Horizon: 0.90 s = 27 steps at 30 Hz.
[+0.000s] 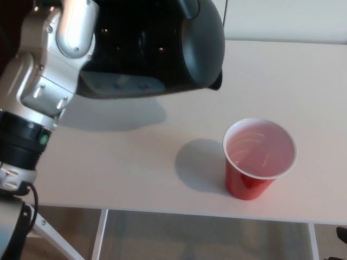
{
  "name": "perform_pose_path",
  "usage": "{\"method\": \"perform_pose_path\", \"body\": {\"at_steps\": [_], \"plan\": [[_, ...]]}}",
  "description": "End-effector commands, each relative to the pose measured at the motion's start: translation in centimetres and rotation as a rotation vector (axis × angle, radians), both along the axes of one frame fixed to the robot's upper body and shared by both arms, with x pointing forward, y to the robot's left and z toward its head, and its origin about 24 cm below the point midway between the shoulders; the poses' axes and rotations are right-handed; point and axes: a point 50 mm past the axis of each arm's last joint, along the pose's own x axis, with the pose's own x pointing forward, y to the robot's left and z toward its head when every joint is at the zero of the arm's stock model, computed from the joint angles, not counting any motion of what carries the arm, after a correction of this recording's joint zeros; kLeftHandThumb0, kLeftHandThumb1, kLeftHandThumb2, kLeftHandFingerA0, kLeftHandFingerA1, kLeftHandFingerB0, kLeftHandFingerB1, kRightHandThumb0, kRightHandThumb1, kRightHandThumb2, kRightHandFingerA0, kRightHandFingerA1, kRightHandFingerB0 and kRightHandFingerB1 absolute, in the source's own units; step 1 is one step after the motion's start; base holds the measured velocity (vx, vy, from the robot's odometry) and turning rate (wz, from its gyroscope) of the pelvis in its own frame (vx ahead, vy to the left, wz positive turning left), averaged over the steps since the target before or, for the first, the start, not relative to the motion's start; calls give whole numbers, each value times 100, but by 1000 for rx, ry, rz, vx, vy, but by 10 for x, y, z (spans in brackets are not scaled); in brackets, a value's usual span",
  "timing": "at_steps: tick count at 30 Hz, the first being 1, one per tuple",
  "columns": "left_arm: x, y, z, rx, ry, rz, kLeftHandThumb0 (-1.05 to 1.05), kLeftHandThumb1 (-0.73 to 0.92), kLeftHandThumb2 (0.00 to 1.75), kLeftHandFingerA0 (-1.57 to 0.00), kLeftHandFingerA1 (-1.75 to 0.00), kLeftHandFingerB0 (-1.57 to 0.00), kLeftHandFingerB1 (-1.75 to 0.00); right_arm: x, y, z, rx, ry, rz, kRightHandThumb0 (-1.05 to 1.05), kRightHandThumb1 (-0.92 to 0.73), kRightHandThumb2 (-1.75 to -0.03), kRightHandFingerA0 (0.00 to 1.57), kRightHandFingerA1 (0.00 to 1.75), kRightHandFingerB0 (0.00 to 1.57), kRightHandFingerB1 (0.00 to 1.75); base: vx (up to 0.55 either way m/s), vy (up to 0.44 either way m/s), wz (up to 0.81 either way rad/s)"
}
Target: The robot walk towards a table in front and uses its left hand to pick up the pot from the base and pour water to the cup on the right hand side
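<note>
A black pot (pixel 179 49) hangs above the white table (pixel 124 162) at the upper left of the head view. My left hand (pixel 127 40) is shut on it, its fingers out of view above, with my silver left forearm (pixel 49 81) running down the left edge. The pot's spout (pixel 215 82) points right, up and to the left of the cup. A red cup (pixel 259 157) with a white inside stands upright on the table at lower right, apart from the pot. My right hand just shows at the bottom right corner.
The table's front edge (pixel 206 212) runs across the bottom, with floor and a white frame below. The pot's shadow (pixel 108 114) falls on the table left of the cup. A wall stands behind the table.
</note>
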Motion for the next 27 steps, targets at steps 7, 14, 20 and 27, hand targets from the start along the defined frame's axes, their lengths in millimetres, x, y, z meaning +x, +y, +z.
{"method": "perform_pose_path", "body": {"at_steps": [7, 14, 20, 27], "plan": [[-12, -13, 25, 111, -160, -99, -22, 60, 56, -86, -175, -59, -174, -3, -5, 0, -18, 17, -7, -62, -50, -81, 29, 54, 13, 44, 0, 0, 0], [-22, -29, 23, 160, -167, -157, -22, 58, 56, -85, -175, -65, -170, -1, -5, 0, -10, 15, -7, -63, -50, -81, 26, 53, 13, 44, 0, 0, 0], [-33, -42, 20, 164, -170, -201, -25, 57, 57, -91, -175, -68, -168, -1, -6, 1, -21, 23, -2, -63, -50, -82, 28, 54, 13, 43, 0, 0, 0], [-44, -51, 16, 180, -185, -270, -26, 61, 58, -92, -175, -63, -175, -2, -6, 0, -14, 26, -8, -65, -50, -82, 27, 53, 13, 43, 0, 0, 0]]}}
